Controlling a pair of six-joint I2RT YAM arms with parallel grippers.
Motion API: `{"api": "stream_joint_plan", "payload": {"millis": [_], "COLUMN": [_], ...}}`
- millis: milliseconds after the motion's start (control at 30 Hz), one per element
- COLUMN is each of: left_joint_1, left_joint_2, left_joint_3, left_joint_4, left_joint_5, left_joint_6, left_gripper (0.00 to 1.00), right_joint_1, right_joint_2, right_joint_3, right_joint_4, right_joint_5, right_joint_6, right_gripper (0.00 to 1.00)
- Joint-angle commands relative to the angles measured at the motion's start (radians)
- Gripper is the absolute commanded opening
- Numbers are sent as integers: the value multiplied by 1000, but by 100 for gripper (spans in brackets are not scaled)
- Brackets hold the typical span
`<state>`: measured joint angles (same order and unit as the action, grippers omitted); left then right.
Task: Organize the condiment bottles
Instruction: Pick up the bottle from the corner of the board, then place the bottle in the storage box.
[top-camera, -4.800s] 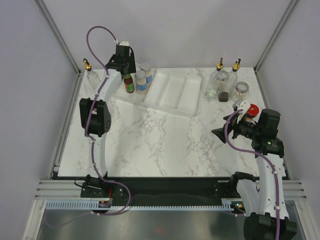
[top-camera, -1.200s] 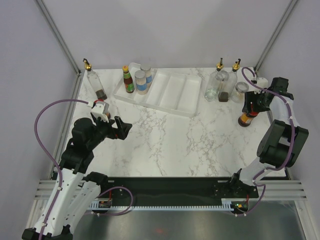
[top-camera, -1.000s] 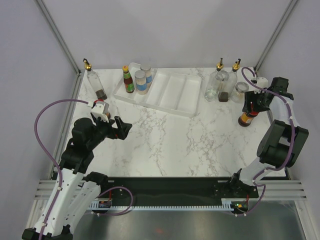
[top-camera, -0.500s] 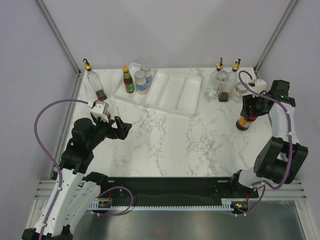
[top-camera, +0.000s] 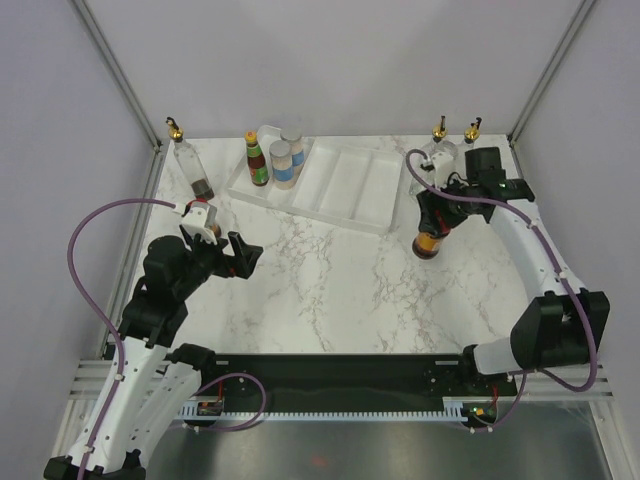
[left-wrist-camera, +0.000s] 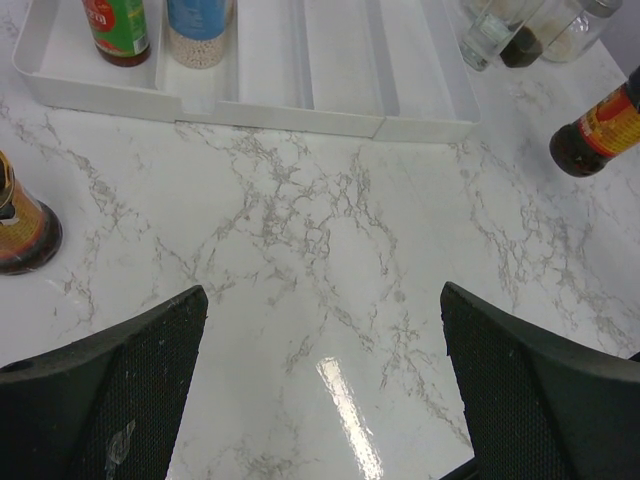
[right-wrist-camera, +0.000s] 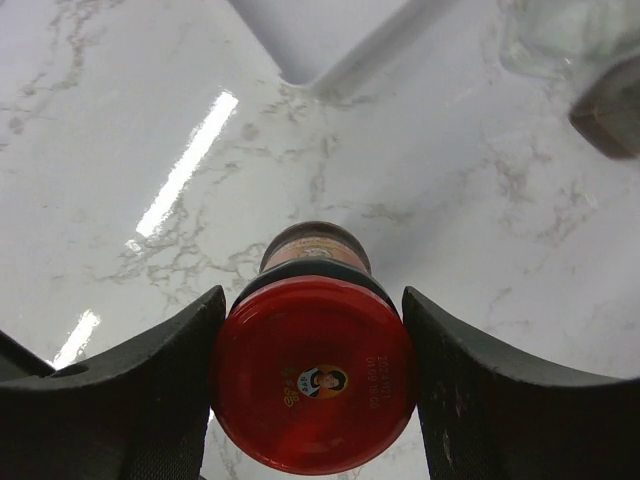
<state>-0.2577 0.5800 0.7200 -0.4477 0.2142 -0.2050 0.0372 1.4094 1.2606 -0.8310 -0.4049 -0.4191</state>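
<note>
- right pincer (right-wrist-camera: 313, 300) clamped on the red lid (right-wrist-camera: 313, 385) of the dark jar (top-camera: 428, 243); one finger on each side of the lid, fingers (right-wrist-camera: 160, 400) tight against its rim
- dark jar is at centre-right of the counter (left-wrist-camera: 330, 230), just in front of the right end of the tray (top-camera: 345, 185) and apart from it; roughly upright from above; cannot tell whether its base touches the counter
- left pincer (left-wrist-camera: 322, 295) spread wide, holding nothing; hangs over bare marble at near left, pointing toward the tray
- tray lies at back centre, slightly askew; sauce bottle (top-camera: 258, 160) with orange cap, front spice jar (top-camera: 281, 160) and back spice jar (top-camera: 293, 143) stand upright at its left end; left wrist view shows the sauce bottle and one spice jar in neighbouring slots
- left cruet (top-camera: 187, 165), gold spout, dark liquid at the bottom; stands on the counter left of the tray, apart from it
- clear cruet (top-camera: 440, 152) and far cruet (top-camera: 471, 132), both gold-spouted, at back right behind the right arm; partly hidden by arm and cable
- small glass jar (left-wrist-camera: 580, 15) just beside those two, cropped at the frame edge
</note>
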Motion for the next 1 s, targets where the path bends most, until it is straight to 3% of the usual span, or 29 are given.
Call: {"api": "stream_joint_plan", "payload": {"millis": [0, 133, 400, 800, 967], "left_joint_1": [-2, -3, -2, -2, 0], "left_joint_2": [-8, -9, -9, -8, -3], "left_joint_3": [-1, -2, -2, -5, -5], "left_joint_4": [29, 27, 26, 26, 26], "left_joint_5": [-15, -29, -53, -62, -62], "left_joint_6": [32, 33, 35, 35, 35], "left_gripper": [100, 100, 100, 100, 100], "right_joint_1": [131, 274, 404, 455, 469], "right_joint_2": [43, 146, 414, 779, 846], "right_joint_3": [141, 291, 604, 1133, 1171], "right_joint_4": [58, 56, 52, 96, 220], "right_joint_5": [6, 34, 38, 90, 132], "right_joint_6": [51, 60, 60, 147, 195], "right_gripper": [0, 0, 0, 0, 0]}}
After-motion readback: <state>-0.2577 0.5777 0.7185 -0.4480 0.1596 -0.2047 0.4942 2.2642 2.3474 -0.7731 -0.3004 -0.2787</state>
